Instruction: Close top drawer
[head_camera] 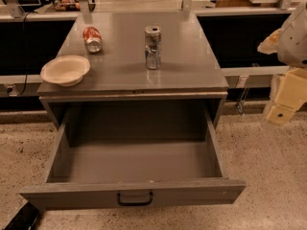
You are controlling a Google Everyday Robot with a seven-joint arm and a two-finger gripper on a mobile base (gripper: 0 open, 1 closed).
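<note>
Top drawer (134, 164) stands pulled fully out below the worktop (182, 56). Our gripper (283, 102) hangs well off to its right; open or closed, we cannot tell. We should press the drawer front squarely by the handle (135, 199), pushing straight in

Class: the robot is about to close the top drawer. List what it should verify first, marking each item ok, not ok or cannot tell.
1. Top drawer pulled far out, front face reachable: ok.
2. Nothing visible inside the drawer to jam it: ok.
3. Gripper lined up with the drawer front: not ok; it hangs right of the cabinet, apart from the drawer.
4. Black handle unobstructed: ok.
5. Silver can upright on the cabinet top, back from the front edge: ok.
6. Dark object on the floor by the drawer's left corner, touching it or not: cannot tell.
</note>
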